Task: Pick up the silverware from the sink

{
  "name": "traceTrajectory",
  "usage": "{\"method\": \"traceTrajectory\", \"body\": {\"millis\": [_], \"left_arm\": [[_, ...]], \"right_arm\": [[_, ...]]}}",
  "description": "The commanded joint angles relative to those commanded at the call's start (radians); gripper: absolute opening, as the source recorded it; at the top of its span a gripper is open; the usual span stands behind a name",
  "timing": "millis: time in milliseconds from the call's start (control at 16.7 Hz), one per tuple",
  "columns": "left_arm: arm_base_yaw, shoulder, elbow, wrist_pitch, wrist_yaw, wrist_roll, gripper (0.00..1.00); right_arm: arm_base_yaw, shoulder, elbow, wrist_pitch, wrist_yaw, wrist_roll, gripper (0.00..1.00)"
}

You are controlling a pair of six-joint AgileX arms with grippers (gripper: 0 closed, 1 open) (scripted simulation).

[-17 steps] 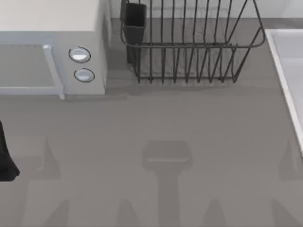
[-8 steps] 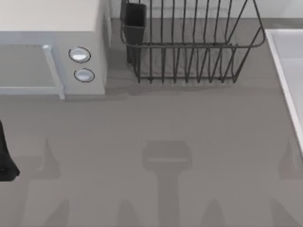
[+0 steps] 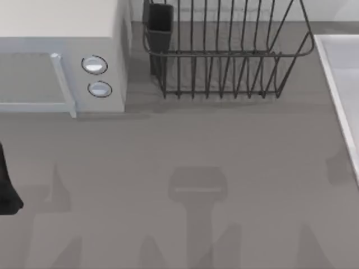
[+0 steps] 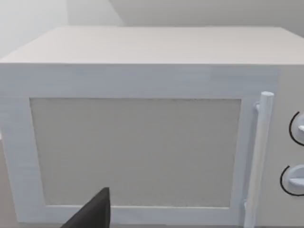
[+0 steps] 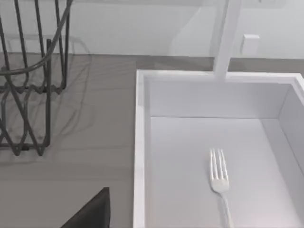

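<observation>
While the fork (image 5: 219,183) lies flat on the floor of the sink (image 5: 139,142), apart from the right gripper (image 5: 90,211), I cannot tell that gripper's finger state.

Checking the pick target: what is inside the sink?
One plain white four-tined fork lies on the floor of the pale white rectangular sink; its handle end runs out of frame.

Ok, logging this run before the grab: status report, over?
Left arm parked at the table's left edge, facing the microwave. Fork lies flat in the sink, untouched. Dish rack stands beside the sink, nothing over the fork.
</observation>
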Motion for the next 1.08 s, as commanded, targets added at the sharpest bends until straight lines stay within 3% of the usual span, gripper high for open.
{"method": "traceTrajectory", "body": {"millis": [1080], "left_arm": [[0.0, 0.0, 0.0, 0.0, 0.0, 0.0, 1.0]], "right_arm": [[-0.152, 1.739, 1.586, -0.934, 0.003, -0.138, 1.0]]}}
